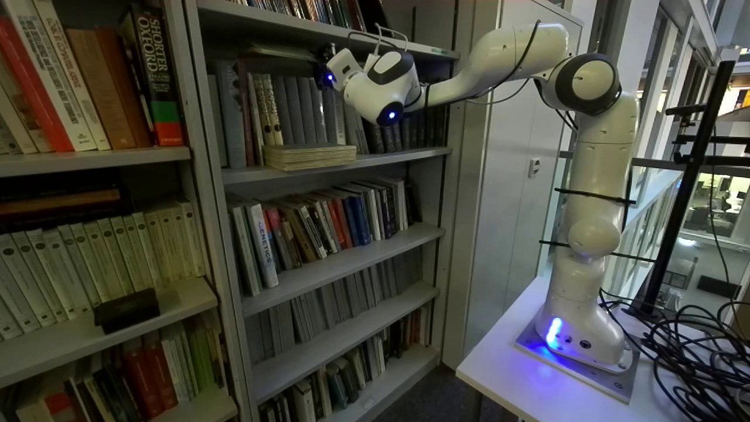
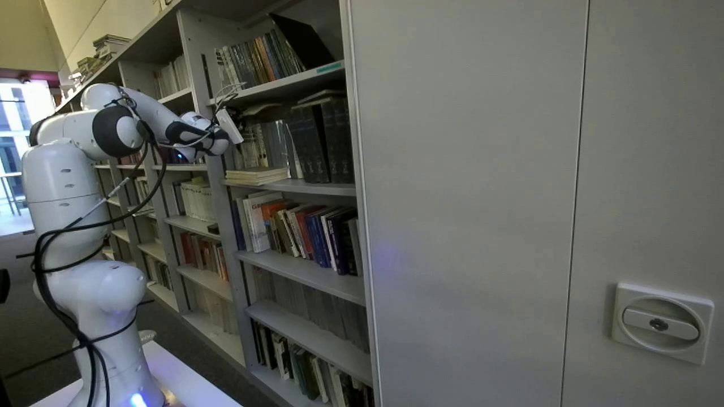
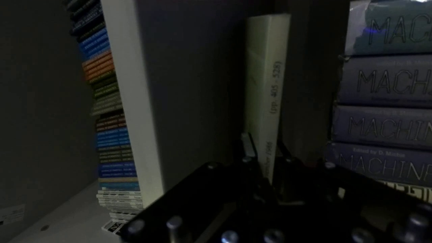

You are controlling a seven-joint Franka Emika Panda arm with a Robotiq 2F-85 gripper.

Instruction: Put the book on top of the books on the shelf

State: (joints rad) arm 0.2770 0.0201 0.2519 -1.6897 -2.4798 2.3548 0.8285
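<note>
Indoors | books upright on grey shelf | white table near bookcase

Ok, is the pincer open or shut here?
The pincer is shut on the book: the wrist view shows its near end clamped between the fingers.

Bookcase in both exterior views; wrist's seemingly sideways.

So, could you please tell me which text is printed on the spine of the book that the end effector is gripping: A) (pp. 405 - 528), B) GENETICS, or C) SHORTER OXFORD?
A, since the wrist view shows "(pp. 405 - 528)" along the spine of the cream book gripped by the end effector.
</note>
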